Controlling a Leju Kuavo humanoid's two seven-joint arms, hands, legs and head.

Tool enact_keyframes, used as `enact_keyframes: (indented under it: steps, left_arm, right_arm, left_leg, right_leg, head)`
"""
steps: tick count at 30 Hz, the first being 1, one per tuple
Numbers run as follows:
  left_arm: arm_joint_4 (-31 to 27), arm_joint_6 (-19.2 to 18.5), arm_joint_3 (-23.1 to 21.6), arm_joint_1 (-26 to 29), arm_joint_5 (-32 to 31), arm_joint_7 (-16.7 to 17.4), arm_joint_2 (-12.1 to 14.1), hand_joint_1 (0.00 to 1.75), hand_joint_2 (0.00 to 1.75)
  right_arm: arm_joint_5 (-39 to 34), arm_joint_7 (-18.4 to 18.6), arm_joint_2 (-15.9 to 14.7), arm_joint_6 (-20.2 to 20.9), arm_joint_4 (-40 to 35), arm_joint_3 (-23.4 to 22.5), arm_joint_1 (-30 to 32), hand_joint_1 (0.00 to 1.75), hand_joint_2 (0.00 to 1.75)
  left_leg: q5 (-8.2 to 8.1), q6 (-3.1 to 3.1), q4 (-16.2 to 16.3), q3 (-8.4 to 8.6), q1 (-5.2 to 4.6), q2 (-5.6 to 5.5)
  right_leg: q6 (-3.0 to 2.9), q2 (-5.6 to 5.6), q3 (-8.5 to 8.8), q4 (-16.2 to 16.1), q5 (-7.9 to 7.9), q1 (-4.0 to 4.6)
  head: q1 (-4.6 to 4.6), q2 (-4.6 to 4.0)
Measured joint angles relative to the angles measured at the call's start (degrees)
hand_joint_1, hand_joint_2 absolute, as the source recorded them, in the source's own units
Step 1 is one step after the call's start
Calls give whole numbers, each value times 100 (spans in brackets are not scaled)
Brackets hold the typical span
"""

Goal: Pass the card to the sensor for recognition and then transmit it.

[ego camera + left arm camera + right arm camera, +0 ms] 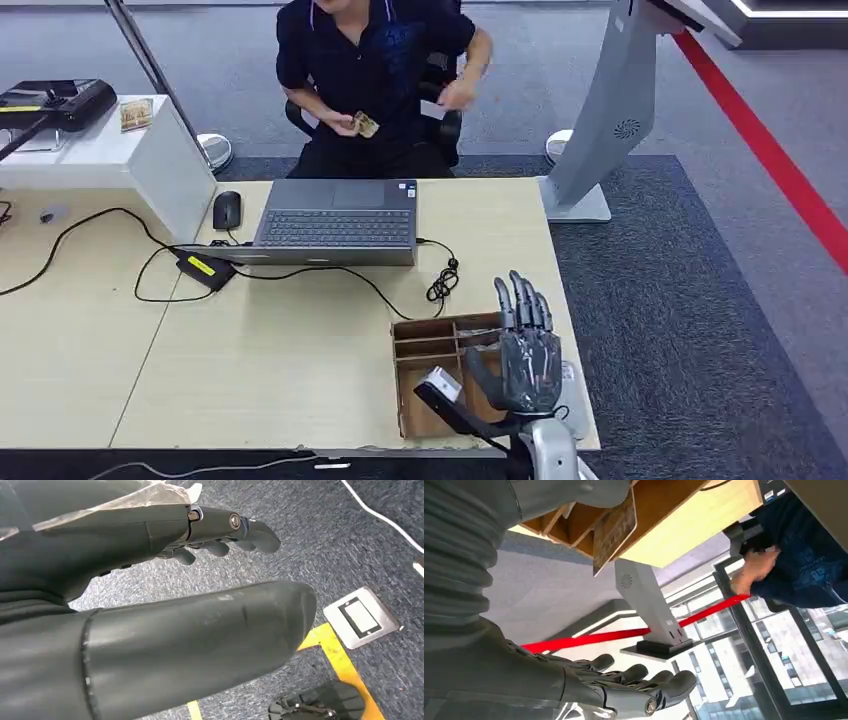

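Your right robot hand (pixel 525 350) stands upright over the worktop's (pixel 300 350) front right corner, fingers extended and apart, gripping nothing. It hovers above the wooden divider box (pixel 435 345) at that corner. The white item (pixel 440 382) over the box's front, just beside the palm, is your right wrist camera on its black bracket, not the card. Your left robot hand (pixel 165 580) hangs over the carpeted floor (pixel 320 540), fingers loosely extended, empty. At the worktop's far edge a laptop (pixel 335 222) lies open, a mouse (pixel 227 210) beside it. A seated person (pixel 375 70) behind it holds small items.
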Motion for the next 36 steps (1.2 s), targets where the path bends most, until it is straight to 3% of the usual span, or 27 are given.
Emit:
enact_keyframes:
  steps: [16, 36]
  left_arm:
    - [0, -17, -44, -4, -37, -2, 0, 0, 0]
    - [0, -17, -96, -2, -2, -2, 13, 0, 0]
  right_arm:
    - [-31, -9, 13, 0, 192, 103, -265, 0, 175]
    - [-120, 59, -37, 0, 278, 146, -121, 0, 175]
  left_leg:
    - [0, 0, 0, 0, 0, 0]
    - [0, 0, 0, -1, 0, 0]
  right_leg:
    - [0, 0, 0, 0, 0, 0]
    - [0, 0, -2, 0, 0, 0]
  head:
    - [0, 0]
    - [0, 0]
